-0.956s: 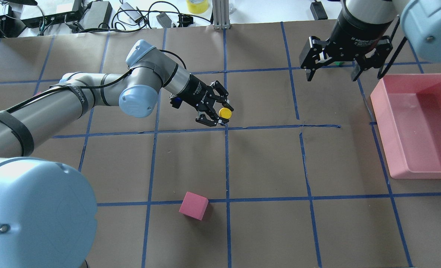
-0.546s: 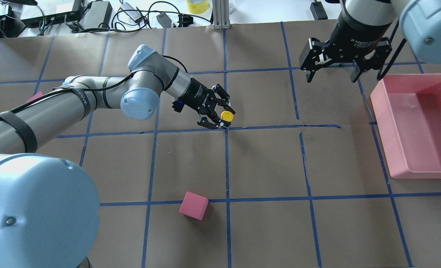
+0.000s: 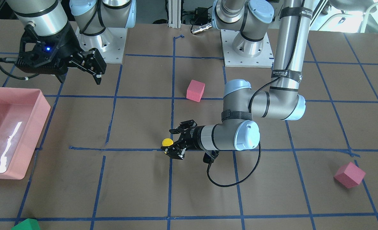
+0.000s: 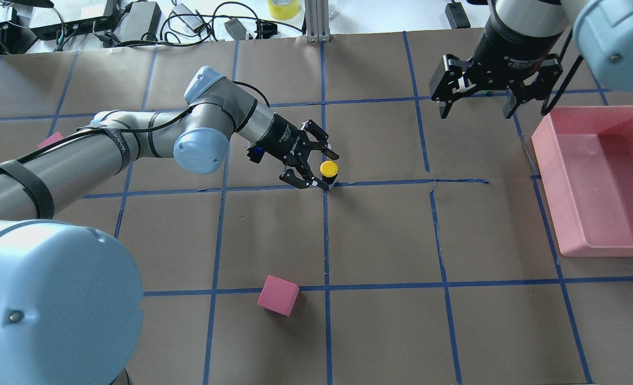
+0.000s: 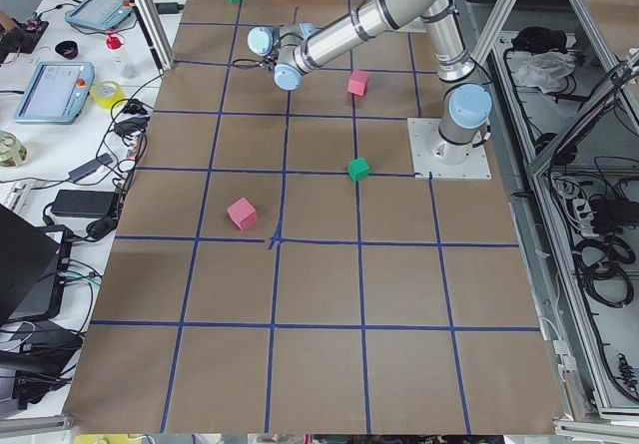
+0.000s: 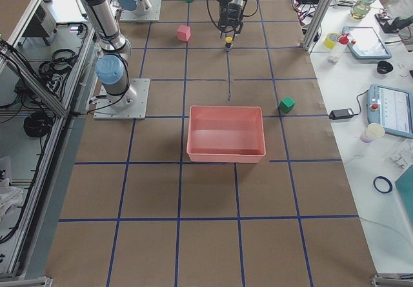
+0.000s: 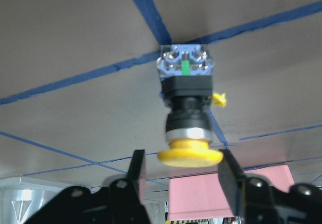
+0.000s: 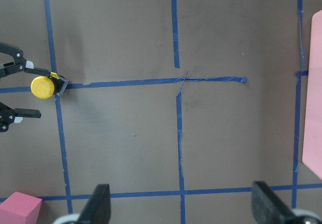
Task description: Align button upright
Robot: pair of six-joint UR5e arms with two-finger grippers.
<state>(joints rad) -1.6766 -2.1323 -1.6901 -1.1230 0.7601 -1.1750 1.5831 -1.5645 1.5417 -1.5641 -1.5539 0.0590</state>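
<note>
The left gripper (image 4: 321, 170) has just let its jaws part from the button (image 4: 329, 169), which now stands cap-up on the table (image 4: 380, 235) at a tape crossing (image 4: 325, 187), seemingly aligned, while the right gripper (image 4: 477, 109) hangs with jaws apart.

We see the button (image 4: 329, 169) standing on its clear and blue base on the bench (image 4: 380, 235), black body above it and round yellow cap on top, facing up. It sits right between the spread fingers of the left tool (image 4: 324, 171), level with their tips, and neither finger touches the cap. Its base rests on a crossing of blue tape lines (image 4: 402, 182). A small yellow tab juts from the body's side.
</note>
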